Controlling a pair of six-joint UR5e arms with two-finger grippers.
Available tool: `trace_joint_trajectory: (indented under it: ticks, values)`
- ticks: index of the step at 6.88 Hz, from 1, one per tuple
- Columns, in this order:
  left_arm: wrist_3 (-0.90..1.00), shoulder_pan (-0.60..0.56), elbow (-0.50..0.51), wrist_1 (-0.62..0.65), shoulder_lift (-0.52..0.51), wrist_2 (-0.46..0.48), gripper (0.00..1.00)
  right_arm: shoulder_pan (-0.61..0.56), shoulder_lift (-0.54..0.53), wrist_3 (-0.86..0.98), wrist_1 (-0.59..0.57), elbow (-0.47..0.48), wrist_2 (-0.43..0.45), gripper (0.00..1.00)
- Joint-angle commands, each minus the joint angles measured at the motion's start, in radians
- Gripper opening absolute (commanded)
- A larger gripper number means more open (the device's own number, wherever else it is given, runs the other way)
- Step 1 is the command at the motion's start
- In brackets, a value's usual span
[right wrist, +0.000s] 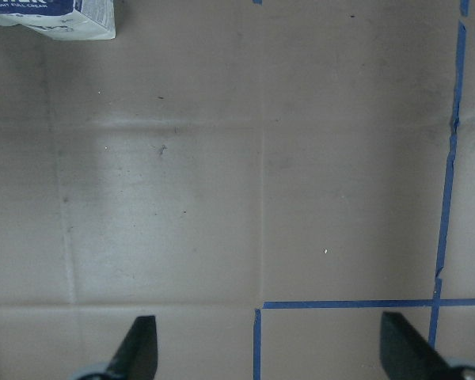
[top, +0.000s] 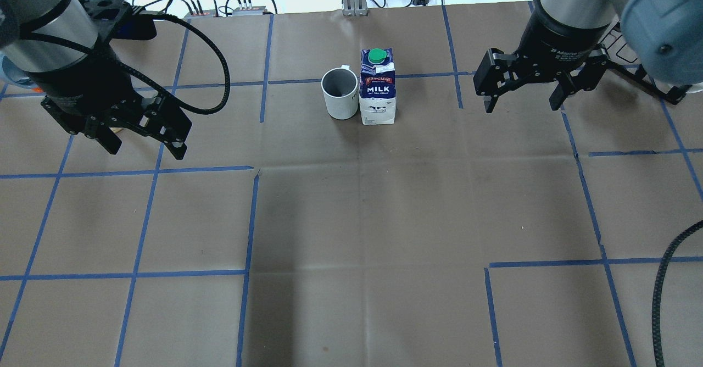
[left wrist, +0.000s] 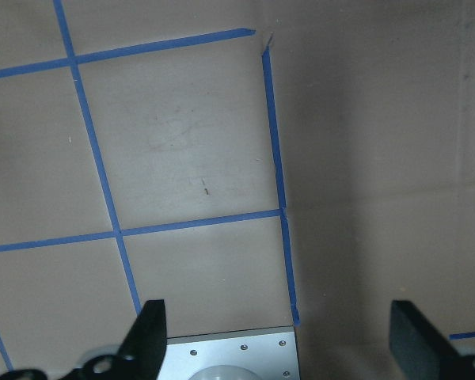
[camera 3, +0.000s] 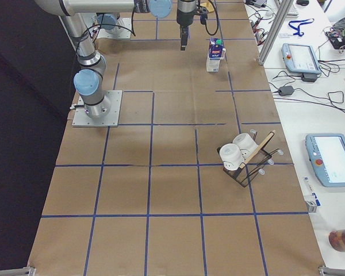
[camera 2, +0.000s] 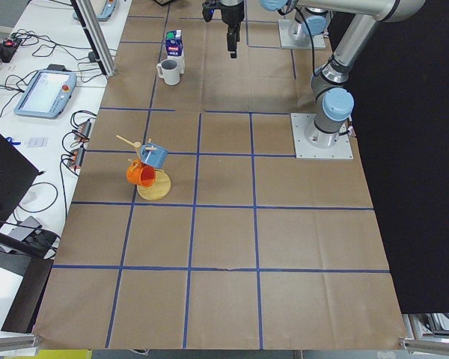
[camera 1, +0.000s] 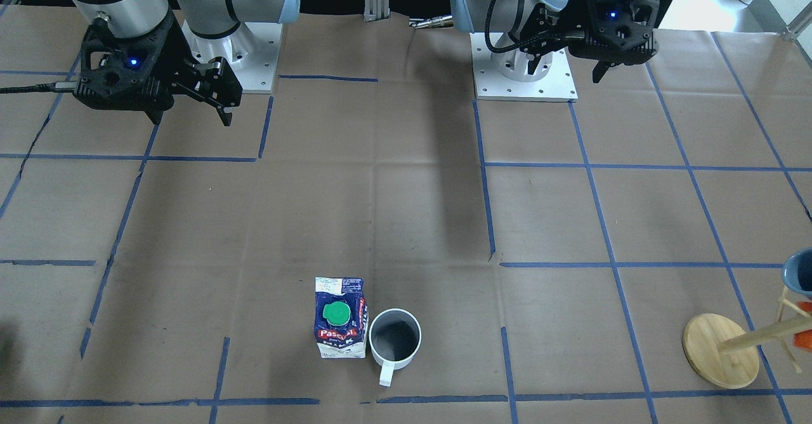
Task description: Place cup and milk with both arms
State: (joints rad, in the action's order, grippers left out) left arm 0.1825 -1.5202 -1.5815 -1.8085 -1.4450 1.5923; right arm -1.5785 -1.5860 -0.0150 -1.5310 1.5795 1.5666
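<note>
The white cup (top: 340, 92) stands upright at the table's far side, with the taller milk carton (top: 377, 89) right beside it on its right. In the front-facing view the cup (camera 1: 394, 340) is right of the milk (camera 1: 340, 319), handle toward the camera. My left gripper (top: 144, 146) is open and empty, above the table well left of the cup. My right gripper (top: 522, 103) is open and empty, right of the milk. The right wrist view shows only the carton's bottom corner (right wrist: 55, 16) at its top left edge.
A wooden mug tree (camera 1: 720, 351) with a blue mug (camera 1: 798, 271) and an orange mug (camera 2: 138, 174) stands on my left end of the table. A wire rack with white cups (camera 3: 241, 152) sits toward my right end. The arms' base plates (camera 1: 523, 72) are at my edge.
</note>
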Motion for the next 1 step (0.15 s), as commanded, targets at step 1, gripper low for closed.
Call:
trace_joint_trajectory:
  ticks: [1]
  values:
    - [0.0,0.0,0.0,0.0,0.0,0.0,1.0,0.0,0.0,0.0,0.0,0.001,0.003,1.0]
